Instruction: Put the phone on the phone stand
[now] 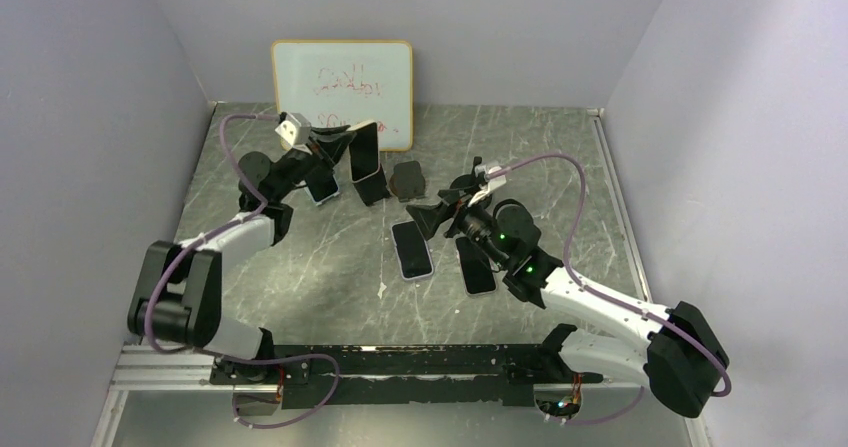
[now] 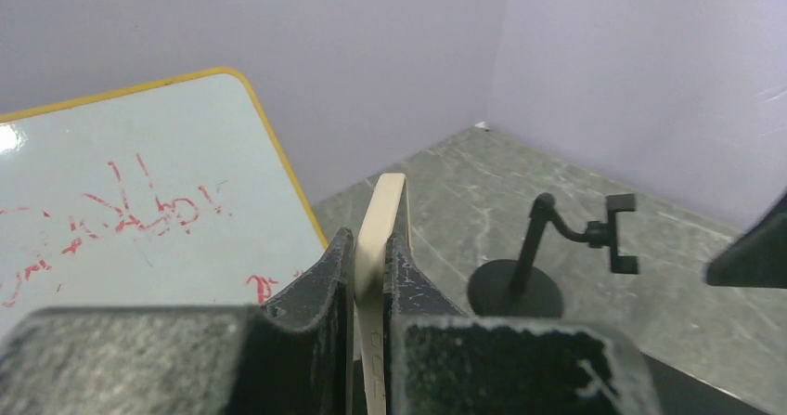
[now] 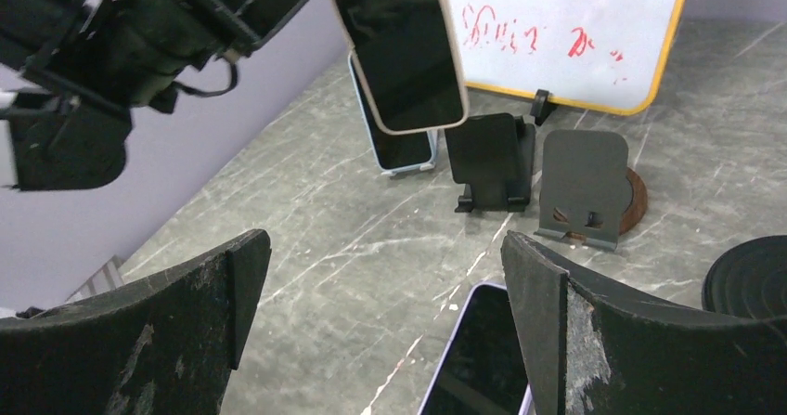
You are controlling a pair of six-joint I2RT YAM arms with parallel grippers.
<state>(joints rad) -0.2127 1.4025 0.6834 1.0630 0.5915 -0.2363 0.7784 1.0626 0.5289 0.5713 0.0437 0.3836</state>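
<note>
Grey veined stone table top (image 1: 300, 267): everything stands on it; a white whiteboard with a yellow frame and red scribble (image 1: 342, 87) leans on the wall at its far edge.
Left gripper (image 1: 348, 142) (image 2: 369, 243): raised just in front of the whiteboard's lower right part, jaws clamped on the front and back faces of a phone.
Cream-edged phone with a black screen (image 1: 365, 152) (image 2: 385, 201) (image 3: 408, 44): held upright in the air, close in front of the whiteboard's lower right corner; its lower end hangs clear of the table and it is not yet on a stand.
Small black folding phone stand (image 1: 372, 189) (image 3: 492, 160): on the table just in front of the whiteboard's right corner, below the held phone.
Dark grey plate stand on a brown round base (image 1: 408, 179) (image 3: 585, 188): in front of the whiteboard too, just past its right edge.
Blue-edged phone (image 1: 322, 185) (image 3: 394, 146): near the whiteboard's middle, tilted up; I cannot tell what props it.
Black gooseneck clamp stand on a round base (image 2: 529, 266): off to the whiteboard's right.
Right gripper (image 1: 432, 215) (image 3: 385, 248): well in front of the whiteboard, jaws spread wide, gripping nothing.
Lilac-edged phone (image 1: 412, 249) (image 3: 473, 359): flat on the table below the right gripper, well in front of the whiteboard.
Dark phone (image 1: 477, 265): flat, farther out from the whiteboard's right side, partly under the right arm.
</note>
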